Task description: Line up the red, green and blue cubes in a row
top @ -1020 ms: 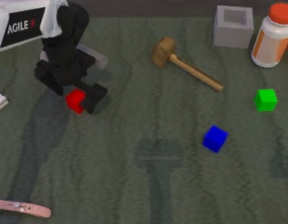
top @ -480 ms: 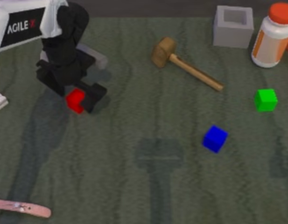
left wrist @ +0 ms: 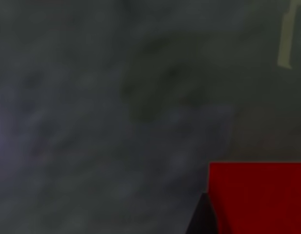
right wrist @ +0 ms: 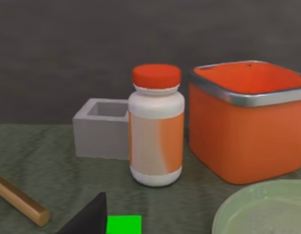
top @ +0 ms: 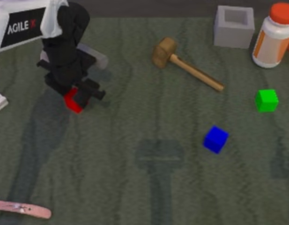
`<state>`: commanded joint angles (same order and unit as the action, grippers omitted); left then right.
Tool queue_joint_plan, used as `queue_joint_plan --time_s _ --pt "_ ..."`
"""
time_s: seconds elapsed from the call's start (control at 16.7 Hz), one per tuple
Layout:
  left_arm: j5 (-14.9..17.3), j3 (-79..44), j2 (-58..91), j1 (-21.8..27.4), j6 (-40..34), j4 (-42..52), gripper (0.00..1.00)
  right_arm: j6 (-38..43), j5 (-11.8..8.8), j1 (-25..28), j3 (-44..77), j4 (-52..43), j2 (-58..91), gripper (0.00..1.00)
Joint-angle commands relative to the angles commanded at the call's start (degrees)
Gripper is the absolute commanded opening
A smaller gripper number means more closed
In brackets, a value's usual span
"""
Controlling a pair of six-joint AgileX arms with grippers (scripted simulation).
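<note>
On the table's left side, progress: we judge the task barely begun; none of the three cubes sits in a row yet, and all three placements remain.
Left gripper [top: 79, 97]: our claw is down over the small bright red cube [top: 74, 103], its black fingers closed on either side of it, so we read it as gripped.
Red cube look: plain, flat-faced, sharp-edged; it fills a corner of the left wrist view [left wrist: 260, 197].
Small bright blue cube [top: 215, 139]: right of centre, turned askew, alone.
Small bright green cube [top: 266, 100]: near the right edge, well apart from the blue one.
Right arm: parked out of the top view; we cannot tell its claw's state.
Remaining: carrying red across, then aligning all three.
</note>
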<state>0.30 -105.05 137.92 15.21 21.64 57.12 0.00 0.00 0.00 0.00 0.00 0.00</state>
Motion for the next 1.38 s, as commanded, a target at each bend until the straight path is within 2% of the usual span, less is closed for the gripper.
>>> queue_joint_plan --time_s 0.54,0.96,1.38 --pt "0.72 -0.71 -2.09 0.08 -0.37 0.91 0.0 0.0 0.0 0.0 0.0 0.0 0.0 1.0" --pt "0.68 -10.33 -4.67 -0.81 -0.4 13.54 0.0 0.0 0.0 0.0 0.0 0.0 0.0 1.0" --pt "0.61 -10.68 -5.37 -0.25 -1.09 14.28 0.0 0.0 0.0 0.0 0.0 0.0 0.0 1.0"
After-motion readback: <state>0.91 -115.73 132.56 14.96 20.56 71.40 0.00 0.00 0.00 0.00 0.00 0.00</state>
